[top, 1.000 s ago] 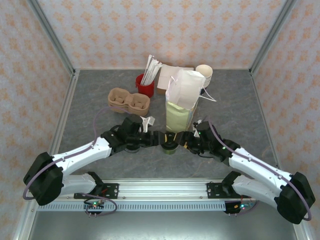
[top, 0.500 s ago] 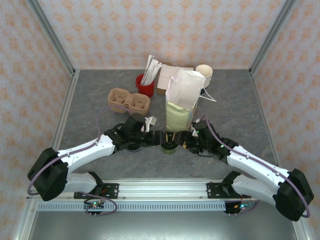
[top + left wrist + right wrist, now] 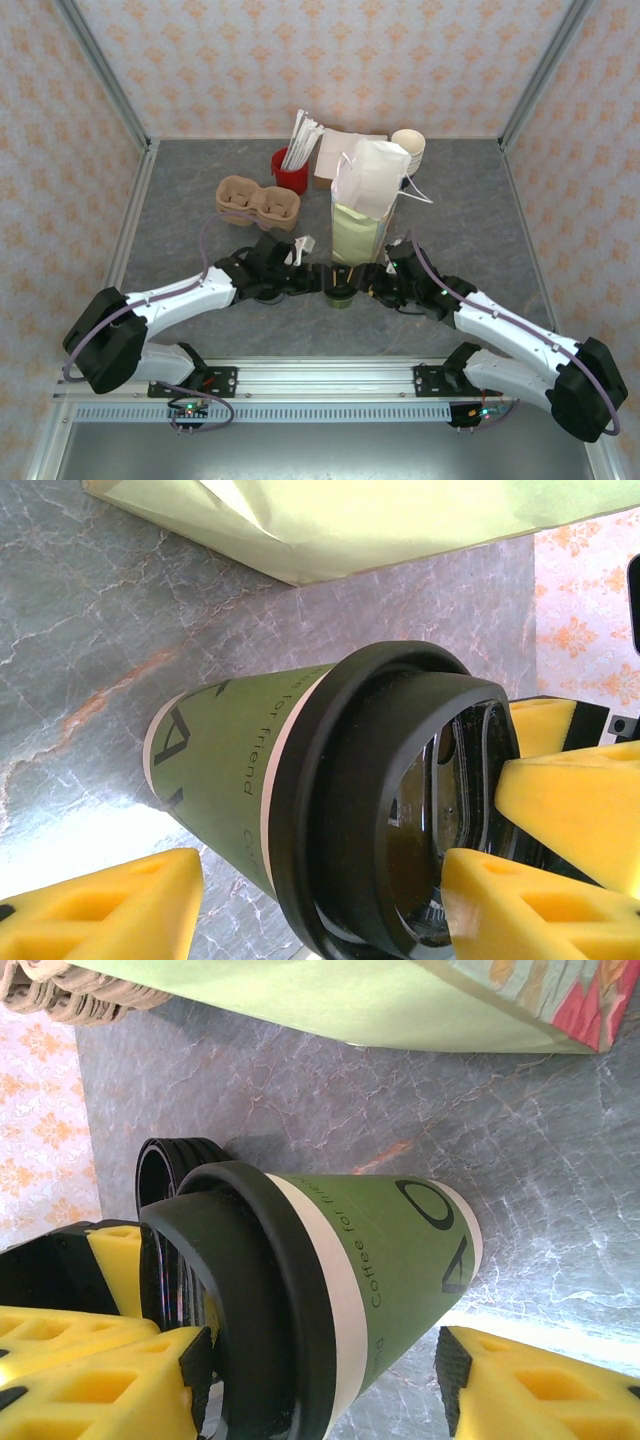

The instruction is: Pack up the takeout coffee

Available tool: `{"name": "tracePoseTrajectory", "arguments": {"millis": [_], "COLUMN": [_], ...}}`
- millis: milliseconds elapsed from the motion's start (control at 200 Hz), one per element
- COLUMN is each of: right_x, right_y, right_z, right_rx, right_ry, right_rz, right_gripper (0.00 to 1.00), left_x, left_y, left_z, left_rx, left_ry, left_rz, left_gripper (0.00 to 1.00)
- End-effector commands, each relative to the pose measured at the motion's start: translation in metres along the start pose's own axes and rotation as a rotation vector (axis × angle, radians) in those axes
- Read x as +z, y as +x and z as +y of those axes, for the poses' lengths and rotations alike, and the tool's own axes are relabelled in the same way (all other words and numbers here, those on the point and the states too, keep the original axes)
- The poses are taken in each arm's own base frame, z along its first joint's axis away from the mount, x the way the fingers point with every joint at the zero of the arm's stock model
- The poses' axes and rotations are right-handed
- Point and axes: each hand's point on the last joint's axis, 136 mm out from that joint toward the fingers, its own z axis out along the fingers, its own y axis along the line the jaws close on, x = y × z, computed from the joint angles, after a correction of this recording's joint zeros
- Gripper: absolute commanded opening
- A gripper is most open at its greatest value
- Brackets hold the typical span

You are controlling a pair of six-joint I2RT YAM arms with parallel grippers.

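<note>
Straddling the takeout coffee, the left tool has its yellow fingers spread wide, one low by the cup's base and one up by the black lid, not clamped on it. The right tool meets it from the opposite side, its jaws likewise spread around the same cup. The coffee stands upright near the middle of the counter, somewhat toward the near edge, just in front of a pale green paper bag. A black round object sits just beside the cup. Toward the far edge stand a cardboard cup carrier, a red holder and stacked cream cups.
</note>
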Motion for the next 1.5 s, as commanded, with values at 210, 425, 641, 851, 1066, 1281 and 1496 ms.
{"name": "tracePoseTrajectory", "arguments": {"millis": [210, 425, 641, 851, 1066, 1281, 1496], "right_x": [0.002, 0.004, 0.005, 0.013, 0.018, 0.013, 0.005], "right_y": [0.006, 0.011, 0.014, 0.021, 0.023, 0.017, 0.009], "right_z": [-0.025, -0.034, -0.043, -0.065, -0.071, -0.055, -0.034], "right_rx": [-0.007, 0.003, 0.011, 0.029, 0.036, 0.02, 0.006], "right_ry": [0.075, 0.081, 0.095, 0.127, 0.146, 0.129, 0.092], "right_rz": [-0.003, 0.002, 0.0, 0.003, 0.014, 0.011, -0.003], "right_gripper": [0.61, 0.61, 0.6, 0.6, 0.6, 0.6, 0.6], "left_x": [0.004, 0.005, 0.011, 0.018, 0.024, 0.015, 0.005], "left_y": [0.0, 0.003, 0.012, 0.023, 0.029, 0.021, 0.008], "left_z": [0.003, 0.006, 0.019, 0.035, 0.046, 0.031, 0.009], "left_rx": [0.017, 0.013, -0.002, -0.025, -0.046, -0.02, 0.014], "left_ry": [-0.012, -0.013, -0.029, -0.046, -0.054, -0.037, -0.002], "left_rz": [-0.002, 0.001, 0.015, 0.03, 0.043, 0.024, -0.006], "left_gripper": [0.63, 0.62, 0.61, 0.61, 0.59, 0.59, 0.59]}}
